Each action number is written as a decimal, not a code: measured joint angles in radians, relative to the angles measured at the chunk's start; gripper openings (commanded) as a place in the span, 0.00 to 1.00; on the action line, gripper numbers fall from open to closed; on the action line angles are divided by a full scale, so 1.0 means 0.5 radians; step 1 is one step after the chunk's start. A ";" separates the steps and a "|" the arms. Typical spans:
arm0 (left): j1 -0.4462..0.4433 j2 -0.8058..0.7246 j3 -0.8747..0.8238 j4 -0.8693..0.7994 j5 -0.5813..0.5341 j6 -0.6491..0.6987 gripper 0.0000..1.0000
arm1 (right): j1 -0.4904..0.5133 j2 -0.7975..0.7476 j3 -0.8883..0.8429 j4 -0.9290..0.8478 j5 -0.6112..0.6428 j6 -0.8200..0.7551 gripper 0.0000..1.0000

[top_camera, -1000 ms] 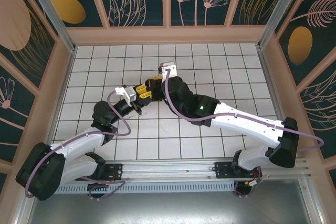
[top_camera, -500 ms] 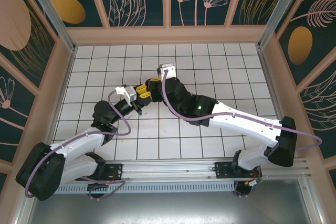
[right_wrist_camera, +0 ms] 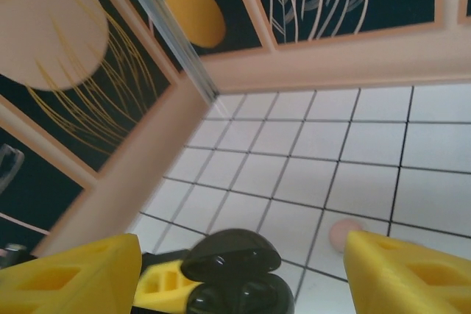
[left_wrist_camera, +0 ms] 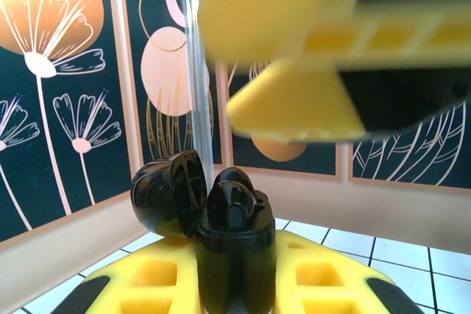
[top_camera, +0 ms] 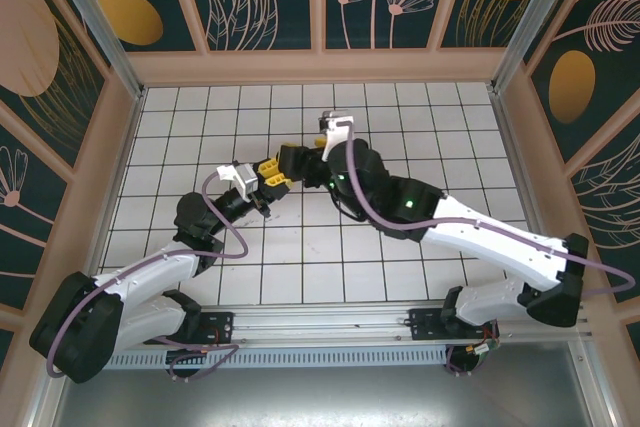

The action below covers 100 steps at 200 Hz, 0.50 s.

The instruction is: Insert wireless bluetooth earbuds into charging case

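Since a second ago my right arm has backed off to the right and its fingers have sprung apart. The lid (left_wrist_camera: 168,193) hangs open on the left side of the black charging case (left_wrist_camera: 232,244). My left gripper (left_wrist_camera: 235,281) is clenched on the case body, holding it upright. My right gripper (right_wrist_camera: 243,244) hovers released just above the case, one finger on each side, touching nothing. I cannot tell whether an earbud sits inside the case. To the right of the case, a small pink blob (right_wrist_camera: 344,233) lies on a tile (right_wrist_camera: 294,174), too blurred to name.
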 measured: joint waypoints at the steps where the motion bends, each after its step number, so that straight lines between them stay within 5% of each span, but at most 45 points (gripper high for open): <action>1: 0.000 0.000 0.000 0.000 0.000 0.000 0.00 | -0.002 -0.007 0.002 0.001 -0.003 0.002 0.74; 47: 0.000 0.000 0.000 -0.001 0.024 0.002 0.00 | -0.163 -0.085 0.027 -0.053 -0.177 0.049 0.68; 100: 0.000 0.037 0.031 -0.130 0.194 0.044 0.00 | -0.540 0.070 0.065 -0.269 -0.592 0.056 0.17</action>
